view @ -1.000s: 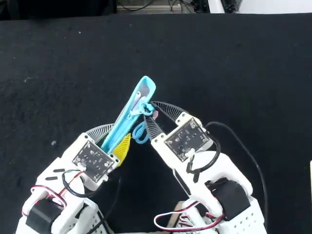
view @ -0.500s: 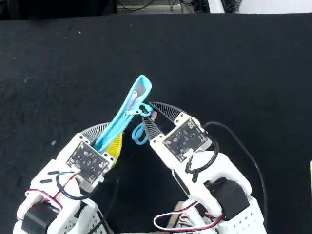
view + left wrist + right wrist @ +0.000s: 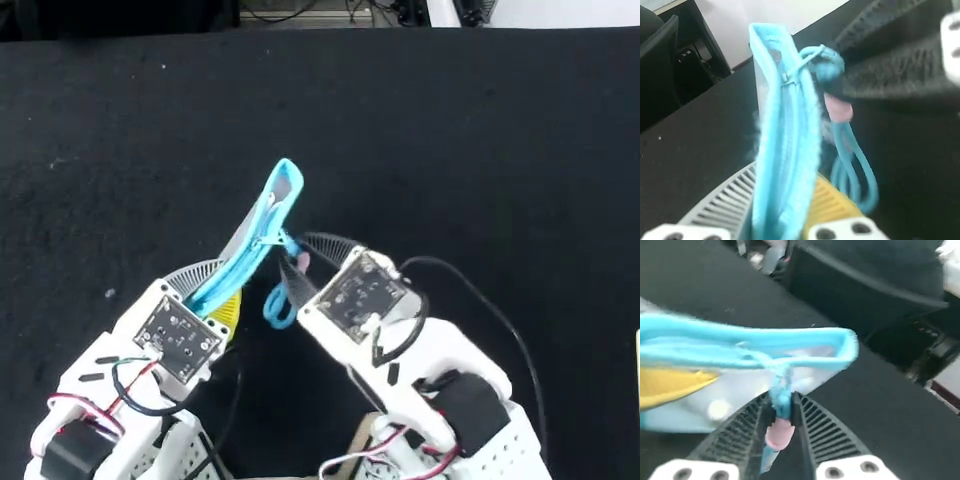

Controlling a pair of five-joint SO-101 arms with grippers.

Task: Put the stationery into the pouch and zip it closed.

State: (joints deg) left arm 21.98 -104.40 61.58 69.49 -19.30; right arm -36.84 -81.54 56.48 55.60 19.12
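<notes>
Nearest in, the left gripper (image 3: 222,298) was clenched on the near end of the light-blue fabric zip pouch (image 3: 262,222), holding it on edge above the black felt-like table (image 3: 480,150). Just beyond, the right gripper (image 3: 292,262) was pinched on the thin light-blue zip cord (image 3: 274,305), right at its small pink bead (image 3: 780,432). The slider sat about midway along the pouch, so by my reading a good run was left. The best play was to let the left anchor hard and have the right draw the cord straight along the zip line, with the seam taut and no sideways tug. As for feel, the left had one grey ribbed finger (image 3: 722,212) and one yellow ribbed finger (image 3: 832,205), hard plastic. The cord hung in a limp loop and the bead was rounded. The right's black ribbed fingers (image 3: 825,435) tapered, and the pouch was a soft woven band around a see-through panel, flat and narrow.
</notes>
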